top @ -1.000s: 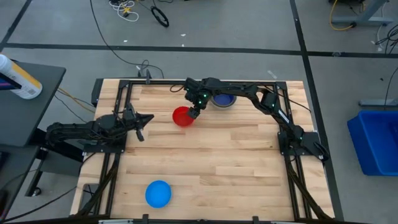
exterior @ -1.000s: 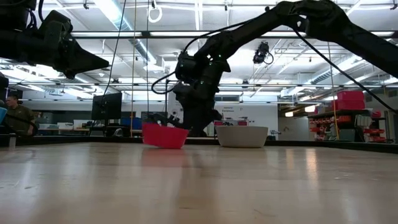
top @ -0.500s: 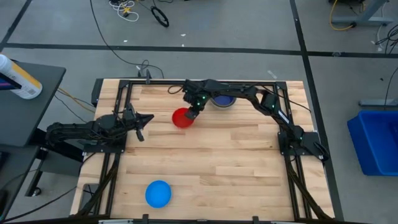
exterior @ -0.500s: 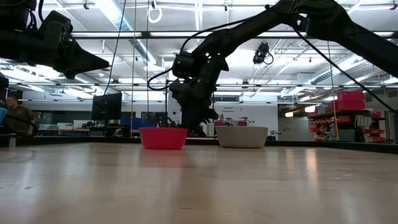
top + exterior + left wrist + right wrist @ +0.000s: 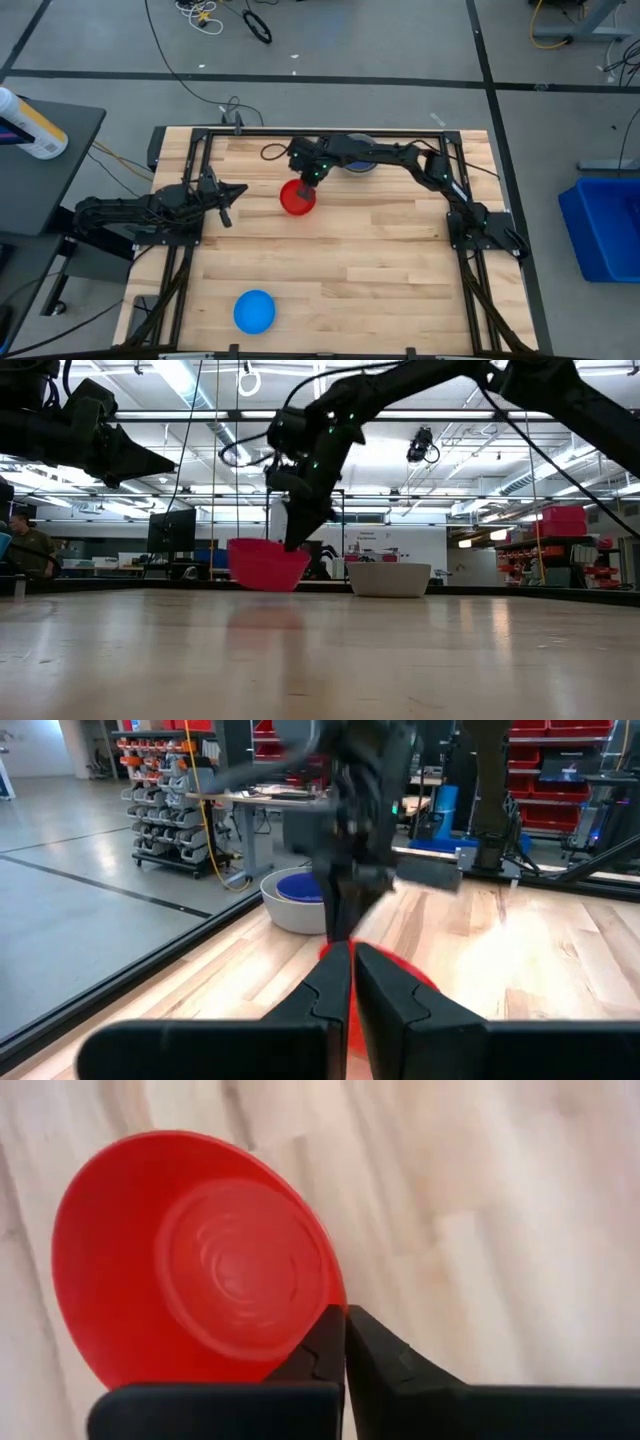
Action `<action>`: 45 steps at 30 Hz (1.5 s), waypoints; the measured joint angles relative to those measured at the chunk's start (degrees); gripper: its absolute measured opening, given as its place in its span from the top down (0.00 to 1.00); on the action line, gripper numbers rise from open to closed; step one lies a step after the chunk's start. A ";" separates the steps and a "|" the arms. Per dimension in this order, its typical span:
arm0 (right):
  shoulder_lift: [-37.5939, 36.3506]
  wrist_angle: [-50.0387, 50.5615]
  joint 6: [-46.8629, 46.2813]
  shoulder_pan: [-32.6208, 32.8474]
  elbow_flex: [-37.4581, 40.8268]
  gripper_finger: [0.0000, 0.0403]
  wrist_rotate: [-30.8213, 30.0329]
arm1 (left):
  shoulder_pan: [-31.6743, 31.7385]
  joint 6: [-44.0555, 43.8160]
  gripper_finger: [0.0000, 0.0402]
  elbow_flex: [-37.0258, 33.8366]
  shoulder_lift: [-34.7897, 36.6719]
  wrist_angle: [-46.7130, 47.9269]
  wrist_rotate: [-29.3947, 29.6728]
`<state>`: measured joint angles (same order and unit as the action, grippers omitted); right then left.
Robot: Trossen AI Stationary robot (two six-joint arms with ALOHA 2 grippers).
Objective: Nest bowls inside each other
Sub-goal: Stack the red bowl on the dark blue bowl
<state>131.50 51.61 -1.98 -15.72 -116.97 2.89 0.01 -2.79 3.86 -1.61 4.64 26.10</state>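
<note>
A red bowl (image 5: 297, 197) hangs at the table's far middle, its rim in my shut right gripper (image 5: 306, 184). In the low view the red bowl (image 5: 265, 565) is tilted, its base just above the wood. To its right a grey bowl (image 5: 357, 160) stands on its base with a dark blue bowl (image 5: 305, 888) inside it. A light blue bowl (image 5: 254, 311) lies near the front left. My left gripper (image 5: 226, 206) waits shut at the table's left side, pointing level toward the red bowl. My right gripper pinches the red bowl's rim (image 5: 338, 1305) on the side toward the grey bowl, one finger (image 5: 318, 1345) inside the bowl and the other outside. The fingers come steeply from above, slanting down. The bowl hangs tilted below them, mouth up.
Black frame rails (image 5: 200, 170) run along the table's left and right sides. A side table with a spray bottle (image 5: 30, 125) stands off to the left, a blue bin (image 5: 605, 225) on the floor to the right. Bare wood lies across the middle and near right.
The red bowl first settled flat on the table from a tilt. My right gripper has then taken hold of its rim, risen and come a little toward the near edge, rolling at the wrist. The bowl now hangs tilted, just off the wood.
</note>
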 joint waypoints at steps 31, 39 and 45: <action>-11.19 18.14 5.67 -26.04 8.77 1.00 -9.83 | 0.00 -0.41 0.95 0.00 0.00 -0.04 -0.09; -11.17 18.79 7.27 -25.17 10.80 1.00 -1.97 | 0.00 0.01 0.95 0.00 0.00 -0.03 0.01; -11.17 16.92 7.39 -24.88 14.57 1.00 -0.45 | -0.02 -0.42 0.95 0.00 0.00 -0.02 0.01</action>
<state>120.33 68.53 5.41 -40.60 -102.40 2.44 -0.01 -3.21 3.86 -1.61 4.62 26.11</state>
